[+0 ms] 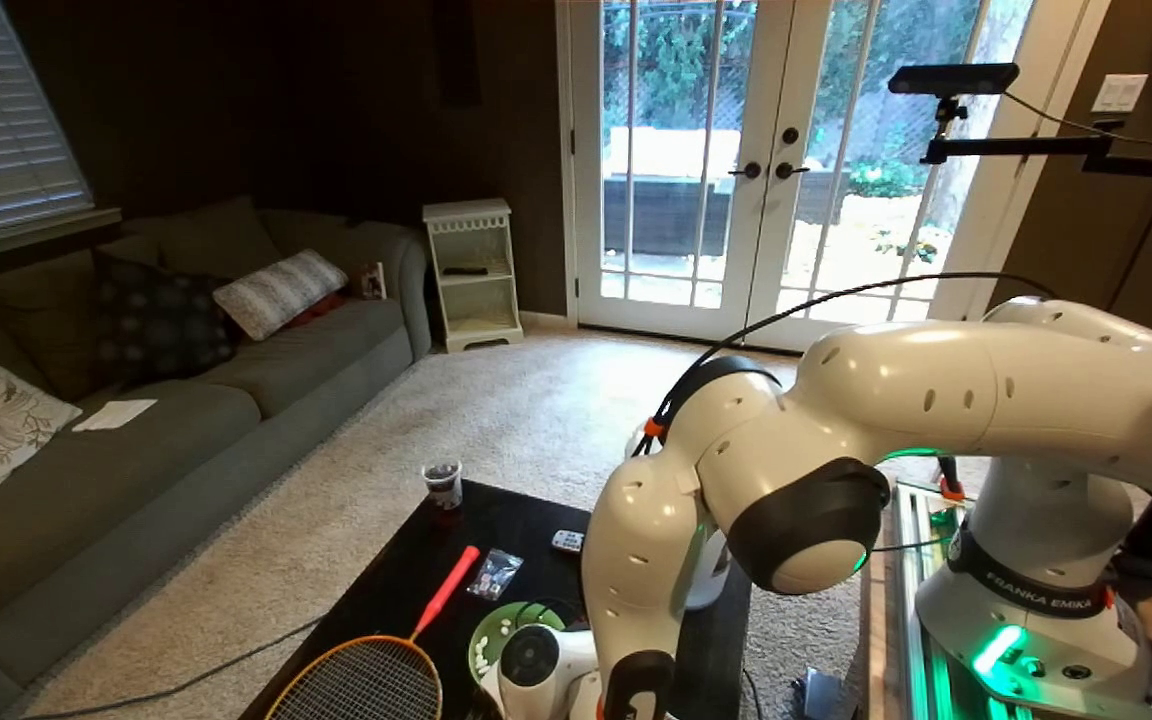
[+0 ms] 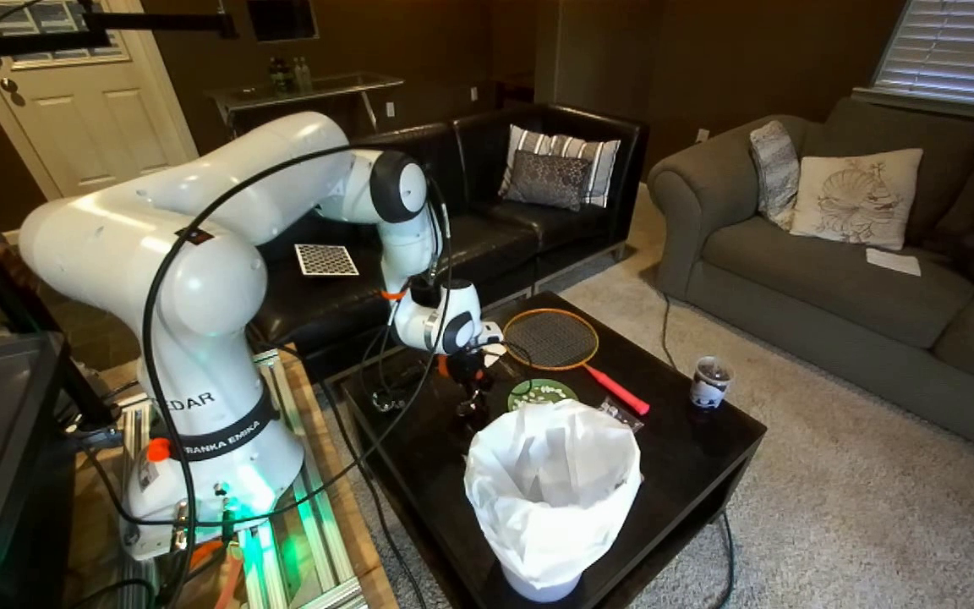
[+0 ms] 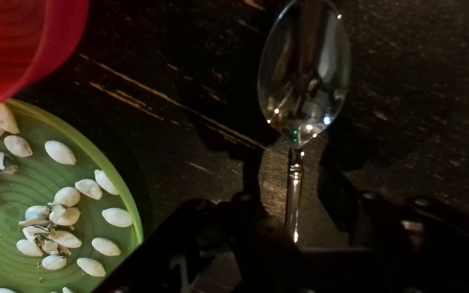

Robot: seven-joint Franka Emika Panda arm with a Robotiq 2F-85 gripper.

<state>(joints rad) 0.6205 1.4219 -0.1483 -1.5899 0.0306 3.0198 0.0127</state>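
Nearest in the wrist view, the pincer [image 3: 299, 199] holds nothing, its dark fingers parted to either side of the handle of a shiny spoon [image 3: 304, 69]; the spoon lies on the dark table [image 2: 681, 465], right of the green plate [image 3: 39, 175] in that view and apart from its rim, the handle's end hidden; the step in hand looks like lining up on that handle, and the next move would call for centring the gap, getting low enough and closing gently, since slim, slick metal may turn; how high the fingers stand I cannot tell; on the plate lie pale seeds [image 3: 60, 152], and a red vessel [image 3: 63, 44], cut off by the frame, overlaps the plate's edge; in an exterior view a clear packet [image 1: 495, 574] lies just past the plate, a remote [image 1: 568, 541] farther past it; a racket [image 2: 610, 383] lies near the plate in both exterior views; in an exterior view a bin [image 2: 542, 585] lined with a white bag [image 2: 538, 541] stands before the plate, partly hiding it; a drink cup [image 2: 709, 385] stands well apart from the plate; past the plate and off the table are a black sofa [image 2: 487, 249] and a grey sofa [image 2: 825, 271].
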